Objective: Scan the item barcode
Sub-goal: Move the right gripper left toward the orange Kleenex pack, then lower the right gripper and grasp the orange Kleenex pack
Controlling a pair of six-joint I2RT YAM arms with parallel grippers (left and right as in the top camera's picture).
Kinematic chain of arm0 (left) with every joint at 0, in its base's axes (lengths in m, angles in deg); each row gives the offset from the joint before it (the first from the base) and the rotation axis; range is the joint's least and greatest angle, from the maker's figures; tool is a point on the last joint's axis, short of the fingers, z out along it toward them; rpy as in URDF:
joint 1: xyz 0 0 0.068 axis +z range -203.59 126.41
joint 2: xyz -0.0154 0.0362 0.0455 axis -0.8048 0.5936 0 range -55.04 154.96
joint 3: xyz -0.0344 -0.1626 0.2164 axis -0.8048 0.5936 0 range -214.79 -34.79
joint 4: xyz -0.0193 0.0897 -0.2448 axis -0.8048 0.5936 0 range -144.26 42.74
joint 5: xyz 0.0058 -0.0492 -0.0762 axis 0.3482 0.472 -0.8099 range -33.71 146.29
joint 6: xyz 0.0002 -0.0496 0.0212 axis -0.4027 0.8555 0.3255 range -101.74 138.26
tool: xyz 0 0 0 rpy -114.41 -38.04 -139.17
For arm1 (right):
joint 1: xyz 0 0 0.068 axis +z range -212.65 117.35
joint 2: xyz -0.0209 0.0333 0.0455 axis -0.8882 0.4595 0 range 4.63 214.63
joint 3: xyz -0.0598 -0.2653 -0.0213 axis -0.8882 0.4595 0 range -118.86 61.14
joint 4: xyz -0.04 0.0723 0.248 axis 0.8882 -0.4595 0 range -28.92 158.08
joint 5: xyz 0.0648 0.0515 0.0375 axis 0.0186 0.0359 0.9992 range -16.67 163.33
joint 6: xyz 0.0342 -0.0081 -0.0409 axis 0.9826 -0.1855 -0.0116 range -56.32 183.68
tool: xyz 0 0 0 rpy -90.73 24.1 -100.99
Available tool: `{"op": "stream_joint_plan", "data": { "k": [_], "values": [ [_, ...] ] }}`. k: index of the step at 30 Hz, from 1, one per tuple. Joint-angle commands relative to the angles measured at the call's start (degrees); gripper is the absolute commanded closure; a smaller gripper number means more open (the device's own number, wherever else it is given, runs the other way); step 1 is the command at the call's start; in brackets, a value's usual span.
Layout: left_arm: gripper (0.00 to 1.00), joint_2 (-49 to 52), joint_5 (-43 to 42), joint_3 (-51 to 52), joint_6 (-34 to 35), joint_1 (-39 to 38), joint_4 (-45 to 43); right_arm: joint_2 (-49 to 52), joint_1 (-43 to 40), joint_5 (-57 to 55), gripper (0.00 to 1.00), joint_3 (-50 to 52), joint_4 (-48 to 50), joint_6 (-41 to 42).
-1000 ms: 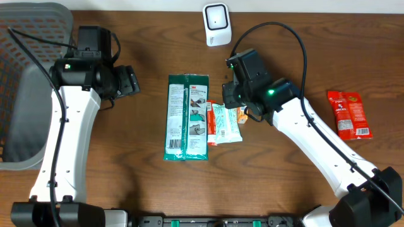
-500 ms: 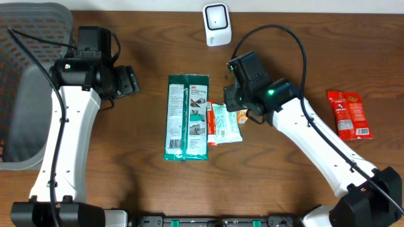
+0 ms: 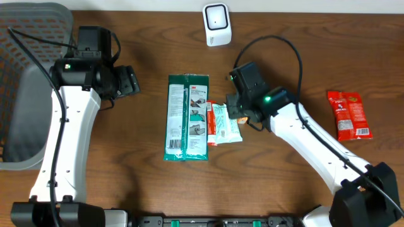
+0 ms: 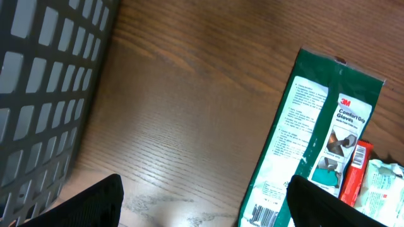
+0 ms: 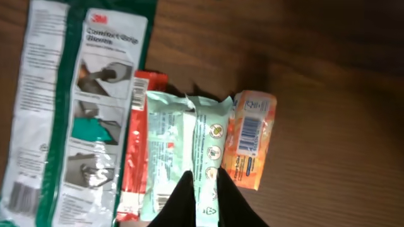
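Green plastic 3M glove pack (image 3: 187, 117) lies mid-table, long axis far-to-near; the pale-green plastic pouch (image 3: 226, 123) lies parallel to its right. Right gripper (image 5: 203, 181), pinched shut over the pouch, hold unclear, has slid nearer; left gripper (image 4: 208, 202) gapes, empty.

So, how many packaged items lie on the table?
5: green glove pack at centre; thin red pack, mint pack and orange pack beside it; red packet far right. More may lie hidden.
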Motion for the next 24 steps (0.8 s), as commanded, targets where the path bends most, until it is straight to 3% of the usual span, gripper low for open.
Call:
{"op": "stream_joint_plan", "data": {
  "k": [1,13,24],
  "values": [
    [0.17,-0.2,0.5,-0.5,-0.1,0.2,0.2,0.0,0.2,-0.2,0.92,4.7,5.1,3.7],
    [0.17,-0.2,0.5,-0.5,-0.1,0.2,0.2,0.0,0.3,-0.3,0.95,17.2,26.1,4.2],
    [0.17,-0.2,0.5,-0.5,-0.1,0.2,0.2,0.0,0.2,-5.7,0.9,18.3,26.4,4.1]
  ]
}}
